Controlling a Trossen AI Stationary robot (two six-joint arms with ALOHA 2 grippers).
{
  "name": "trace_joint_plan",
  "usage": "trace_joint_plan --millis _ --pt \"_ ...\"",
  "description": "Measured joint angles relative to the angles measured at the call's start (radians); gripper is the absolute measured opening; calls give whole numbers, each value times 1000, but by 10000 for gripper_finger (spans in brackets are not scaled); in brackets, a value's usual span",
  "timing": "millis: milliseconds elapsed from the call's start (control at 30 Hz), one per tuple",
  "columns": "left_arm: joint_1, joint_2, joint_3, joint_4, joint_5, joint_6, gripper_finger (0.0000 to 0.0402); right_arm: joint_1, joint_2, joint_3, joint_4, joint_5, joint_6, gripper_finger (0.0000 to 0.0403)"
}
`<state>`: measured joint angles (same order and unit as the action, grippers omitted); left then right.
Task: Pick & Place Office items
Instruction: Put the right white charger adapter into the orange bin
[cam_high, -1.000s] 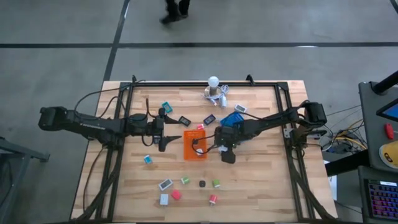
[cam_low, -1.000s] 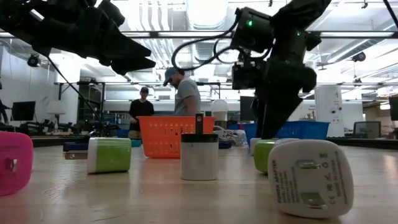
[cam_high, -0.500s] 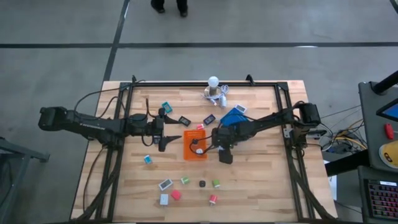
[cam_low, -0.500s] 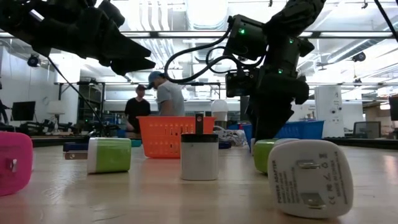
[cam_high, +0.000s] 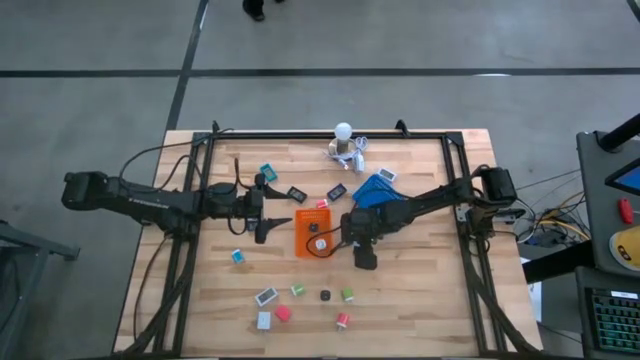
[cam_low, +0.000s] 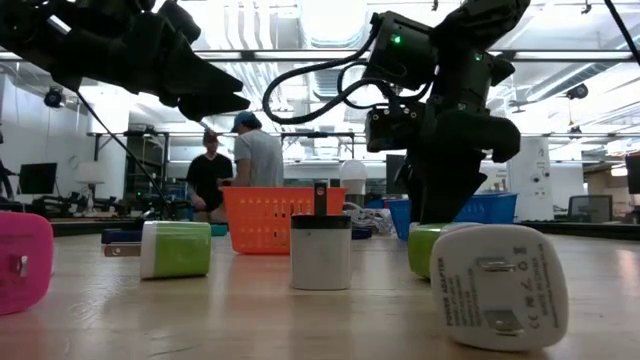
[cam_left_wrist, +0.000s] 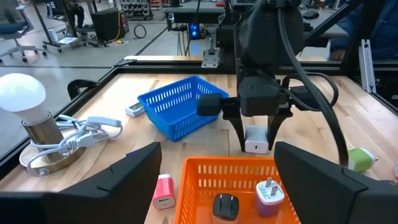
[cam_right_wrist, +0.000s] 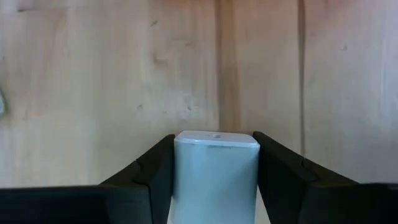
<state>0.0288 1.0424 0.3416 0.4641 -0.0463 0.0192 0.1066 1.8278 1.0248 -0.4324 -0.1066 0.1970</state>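
My right gripper (cam_high: 365, 258) points down just right of the orange tray (cam_high: 300, 222), shut on a white block-shaped office item (cam_left_wrist: 256, 139), which also shows in the right wrist view (cam_right_wrist: 216, 174). My left gripper (cam_high: 278, 222) hangs open above the table, left of the orange tray, holding nothing. Inside the tray lie a black piece (cam_left_wrist: 225, 206) and a white pronged piece (cam_left_wrist: 269, 193). Other office items lie loose on the table, among them a teal one (cam_high: 238, 256), a green one (cam_high: 347, 294) and a black one (cam_high: 325, 295). My right gripper pinches the white block by its two opposite side faces (cam_right_wrist: 177, 177) between the two fingers (cam_right_wrist: 155, 174). The fingers come from above, pointing steeply down. The block stands upright between them; its lower end is most likely on the table.
A blue tray (cam_high: 378, 190) lies behind the right gripper. A white bulb with cables (cam_high: 345, 145) stands at the far edge. More small pieces lie near the front edge (cam_high: 283, 313) and far left (cam_high: 268, 172). People stand in the room beyond the table (cam_low: 245, 160).
My right gripper has shifted a little toward the table's near edge and slightly down, beside the orange tray. The people behind the table have walked to the left.
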Motion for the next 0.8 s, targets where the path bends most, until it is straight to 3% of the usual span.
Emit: trace_joint_plan --millis 433,800 --pt "0 0 -2 -39 -34 11 316 116 -4 -5 99 13 29 173" --pt "0 0 -2 -38 -34 11 316 235 -81 -9 213 228 -26 173"
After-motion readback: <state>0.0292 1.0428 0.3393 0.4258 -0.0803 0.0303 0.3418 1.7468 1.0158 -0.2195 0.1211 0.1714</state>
